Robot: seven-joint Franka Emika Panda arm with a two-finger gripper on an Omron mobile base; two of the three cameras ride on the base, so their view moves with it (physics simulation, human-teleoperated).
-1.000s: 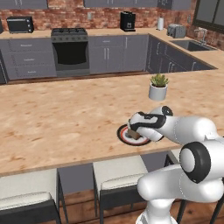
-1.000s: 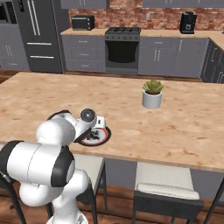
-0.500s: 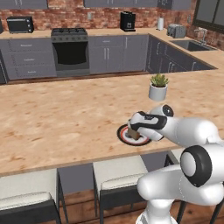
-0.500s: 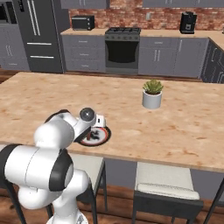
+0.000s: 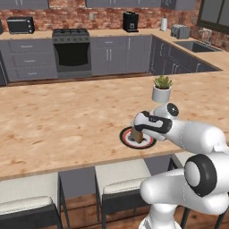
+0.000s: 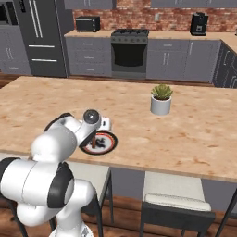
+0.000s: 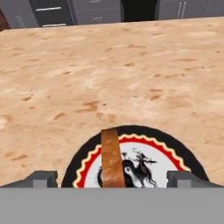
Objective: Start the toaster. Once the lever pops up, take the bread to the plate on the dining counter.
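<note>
With the bread (image 7: 112,158) standing on edge on the plate (image 7: 183,162), the delivery step is at its close. The plate lies on the table (image 5: 67,120), near its front edge, in front of the potted plant (image 5: 162,88) and just behind the stools (image 5: 117,177). The gripper (image 7: 112,179) hangs directly over the plate, its two fingertips (image 7: 43,178) spread wide to either side of the slice and touching nothing; it is released and grasps nothing. In the left base view the slice shows as a small brown block (image 5: 139,135) under the hand, inside the plate's red ring (image 5: 126,138). The toaster (image 5: 180,31) sits on the far counter, well apart from the plate. Judged from this arrangement, the bread has reached its goal; the next move calls only for lifting the hand straight away from the plate without brushing the upright slice.
</note>
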